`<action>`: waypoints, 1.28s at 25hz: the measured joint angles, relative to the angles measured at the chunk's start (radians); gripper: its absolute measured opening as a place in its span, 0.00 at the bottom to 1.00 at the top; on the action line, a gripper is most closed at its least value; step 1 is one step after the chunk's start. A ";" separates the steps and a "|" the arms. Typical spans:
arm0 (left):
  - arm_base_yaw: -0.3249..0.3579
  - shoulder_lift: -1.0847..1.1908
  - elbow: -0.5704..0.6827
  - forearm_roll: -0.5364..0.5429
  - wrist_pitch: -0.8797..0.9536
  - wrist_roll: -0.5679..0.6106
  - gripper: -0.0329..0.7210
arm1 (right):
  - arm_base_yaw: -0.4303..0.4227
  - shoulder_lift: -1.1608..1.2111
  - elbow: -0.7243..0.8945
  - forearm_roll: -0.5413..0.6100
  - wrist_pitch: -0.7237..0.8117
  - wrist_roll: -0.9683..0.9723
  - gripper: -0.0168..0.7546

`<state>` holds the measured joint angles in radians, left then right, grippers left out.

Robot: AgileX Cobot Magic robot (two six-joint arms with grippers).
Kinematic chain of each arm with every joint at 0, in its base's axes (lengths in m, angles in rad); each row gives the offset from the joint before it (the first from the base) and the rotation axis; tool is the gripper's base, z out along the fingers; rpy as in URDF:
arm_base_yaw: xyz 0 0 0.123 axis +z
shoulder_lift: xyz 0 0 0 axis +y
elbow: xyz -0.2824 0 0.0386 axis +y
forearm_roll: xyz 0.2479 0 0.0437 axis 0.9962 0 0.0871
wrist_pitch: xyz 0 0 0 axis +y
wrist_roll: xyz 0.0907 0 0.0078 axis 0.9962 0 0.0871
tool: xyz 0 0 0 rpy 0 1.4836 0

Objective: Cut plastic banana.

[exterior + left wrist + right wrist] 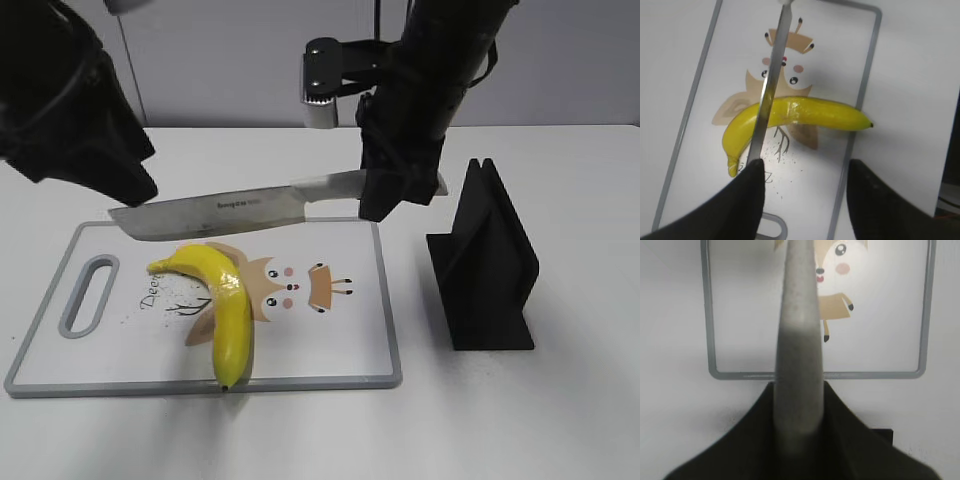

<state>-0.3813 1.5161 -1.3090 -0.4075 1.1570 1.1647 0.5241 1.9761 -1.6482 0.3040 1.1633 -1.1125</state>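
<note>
Above plastic banana (225, 300), right pincer (385, 195) clamped on knife (230, 213), left pincer (802, 192) apart.

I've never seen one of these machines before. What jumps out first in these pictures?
The big kitchen knife held in the right hand, its blade hanging level in the air above the board. Under it a bright yellow plastic banana lies whole on the white cutting board with a cartoon deer printed on it. A black knife stand sits on the table to the board's right.
</note>
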 joint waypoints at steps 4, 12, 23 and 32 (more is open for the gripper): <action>0.000 0.073 0.000 0.071 -0.051 0.006 0.73 | 0.002 0.008 -0.005 0.029 -0.016 -0.029 0.26; 0.000 0.139 -0.001 0.090 -0.112 0.037 0.72 | 0.005 0.014 -0.005 0.042 -0.016 -0.077 0.26; 0.000 0.218 -0.001 0.091 -0.104 0.042 0.65 | 0.005 0.014 -0.005 0.092 -0.017 -0.108 0.26; 0.017 0.220 -0.001 0.090 -0.100 0.045 0.06 | 0.005 0.015 -0.005 0.093 -0.039 -0.108 0.26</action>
<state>-0.3643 1.7358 -1.3096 -0.3175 1.0569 1.2094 0.5287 1.9908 -1.6533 0.3971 1.1244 -1.2208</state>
